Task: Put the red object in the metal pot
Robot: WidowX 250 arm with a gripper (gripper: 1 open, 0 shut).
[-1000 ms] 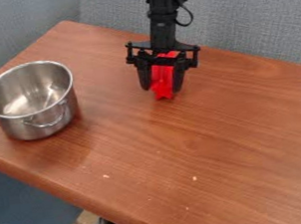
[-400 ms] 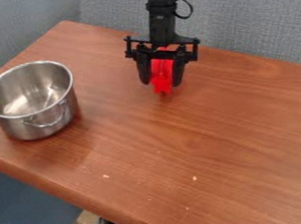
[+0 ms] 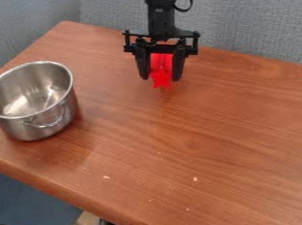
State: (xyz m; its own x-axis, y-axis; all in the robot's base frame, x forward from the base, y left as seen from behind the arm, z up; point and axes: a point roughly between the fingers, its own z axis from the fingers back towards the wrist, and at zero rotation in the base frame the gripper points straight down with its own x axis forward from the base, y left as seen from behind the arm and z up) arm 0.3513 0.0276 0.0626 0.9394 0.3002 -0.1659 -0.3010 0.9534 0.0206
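Observation:
The red object (image 3: 163, 69), a small bright red block, hangs upright between the black fingers of my gripper (image 3: 165, 65), which is shut on it, just above the wooden table near its far edge. The arm comes straight down from above. The metal pot (image 3: 30, 99), round and shiny with an empty inside, stands on the table at the left, well apart from the gripper.
The brown wooden table (image 3: 185, 151) stretches toward the front and right. Its left and front edges drop off to the floor. A grey-blue wall stands behind the arm.
The gripper has lifted the red object slightly off the table; it now sits a little higher in the picture. The pot has not moved.

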